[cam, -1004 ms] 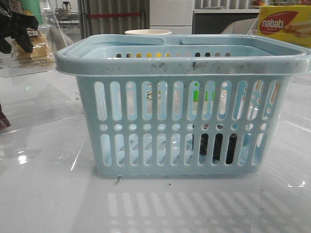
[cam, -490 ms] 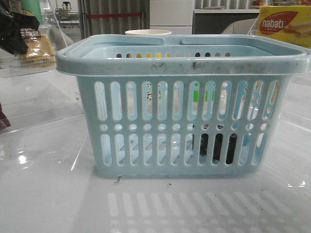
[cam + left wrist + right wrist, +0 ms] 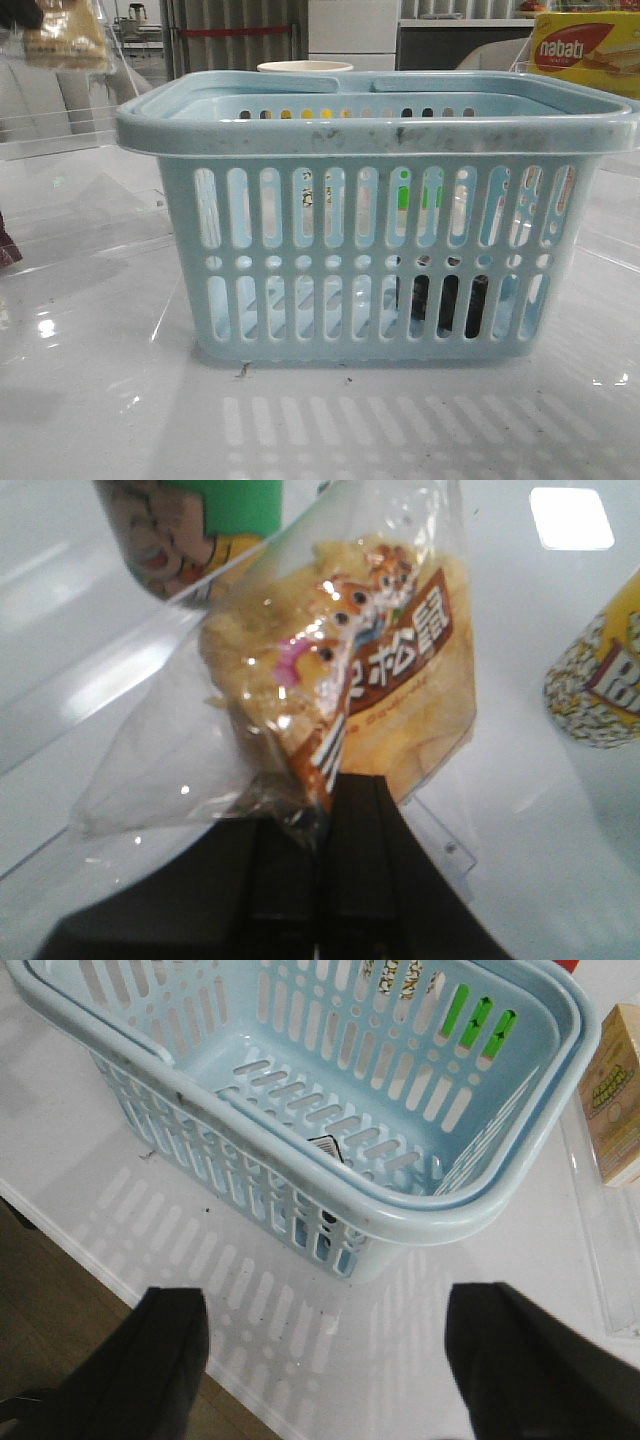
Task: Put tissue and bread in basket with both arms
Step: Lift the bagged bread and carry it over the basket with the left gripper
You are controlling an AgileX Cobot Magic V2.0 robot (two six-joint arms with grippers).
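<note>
The light-blue basket (image 3: 375, 130) stands in the middle of the table; it also shows in the right wrist view (image 3: 480, 1215). The tissue, a dark pack (image 3: 440, 305), lies inside it on the floor near the right front corner, also seen from above (image 3: 325, 1150). My left gripper (image 3: 325, 790) is shut on the clear wrapper of the bread (image 3: 350, 680) and holds it in the air. In the front view the bread (image 3: 65, 35) hangs at the top left, above and left of the basket. My right gripper (image 3: 330, 1320) is open and empty, above the table near the basket's corner.
A white paper cup (image 3: 305, 67) stands behind the basket. A nabati box (image 3: 585, 50) is at the back right. Clear acrylic stands (image 3: 60, 130) sit at the left. A green cartoon-printed can (image 3: 200, 520) and a yellow cup (image 3: 600, 680) lie below the bread. The table's front edge (image 3: 100, 1260) is close.
The bread has risen from beside the basket's left rim to the top left corner of the front view, with the left gripper rising out of the frame. The basket and tissue have not moved.
</note>
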